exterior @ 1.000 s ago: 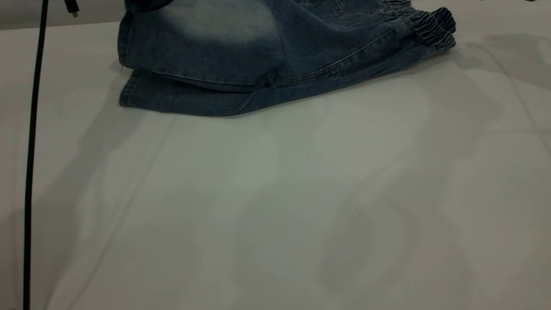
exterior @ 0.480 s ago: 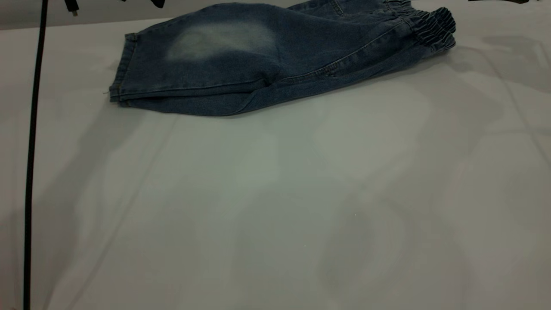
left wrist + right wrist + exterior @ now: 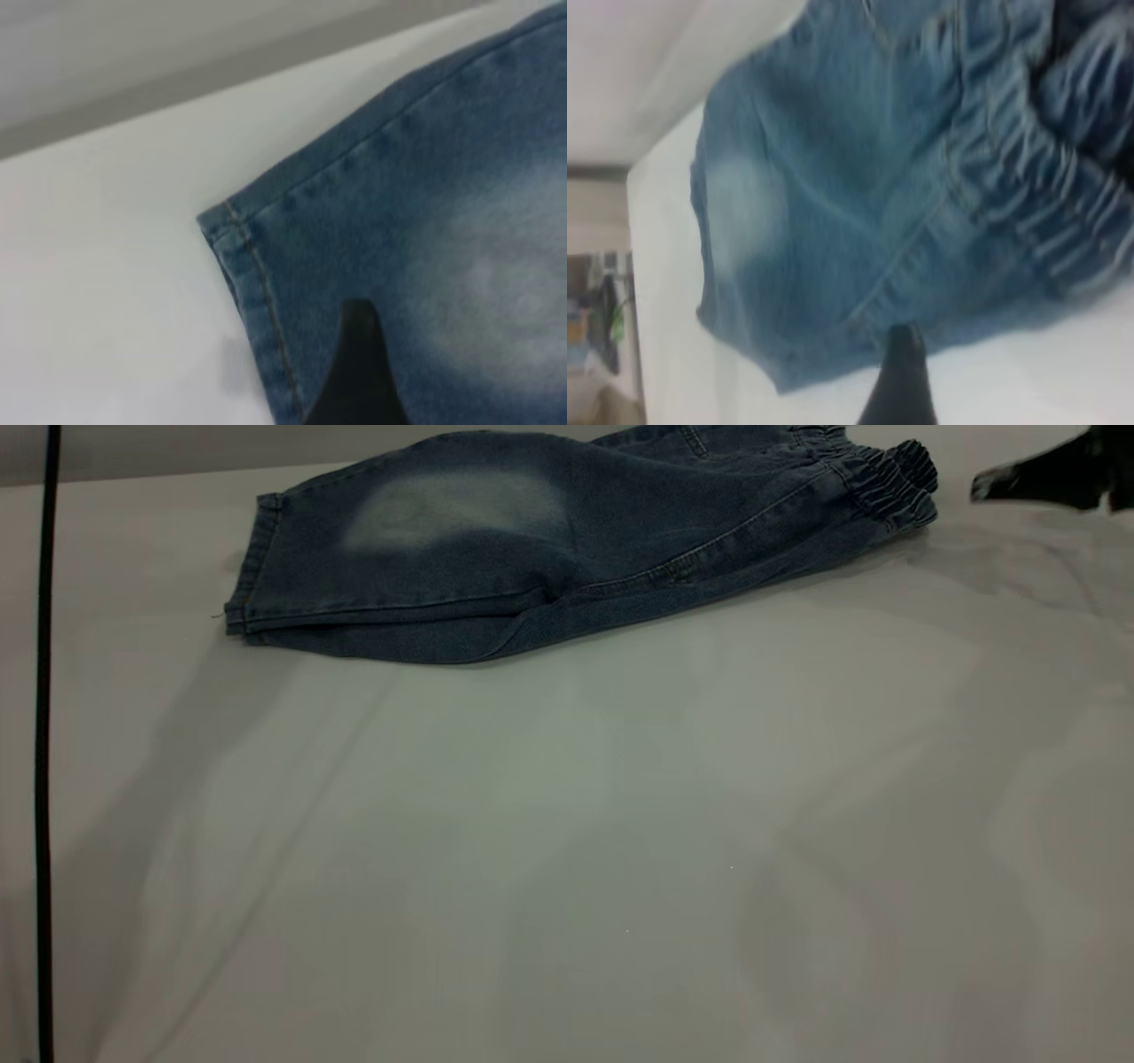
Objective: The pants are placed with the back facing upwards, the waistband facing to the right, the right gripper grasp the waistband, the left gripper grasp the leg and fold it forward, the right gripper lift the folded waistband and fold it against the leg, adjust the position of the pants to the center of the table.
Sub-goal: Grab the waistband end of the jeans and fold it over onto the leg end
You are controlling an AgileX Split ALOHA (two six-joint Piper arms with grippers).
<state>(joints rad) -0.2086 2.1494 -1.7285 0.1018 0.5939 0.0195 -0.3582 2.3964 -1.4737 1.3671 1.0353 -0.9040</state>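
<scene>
Exterior view: the denim shorts (image 3: 567,540), folded lengthwise, lie at the desk's (image 3: 567,850) far edge; the leg, raised a second ago, now rests flat.

Left wrist view: left pincer (image 3: 359,372) above the hem; opening indeterminate.

Right wrist view: right pincer (image 3: 897,376), opening indeterminate, nears the waistband (image 3: 1036,177); second fold pending.

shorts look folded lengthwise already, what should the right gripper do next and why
Probably close in on the waistband and grasp it. The pants lie folded on the table, and the right gripper hangs just beside the waistband, not touching it.
</scene>
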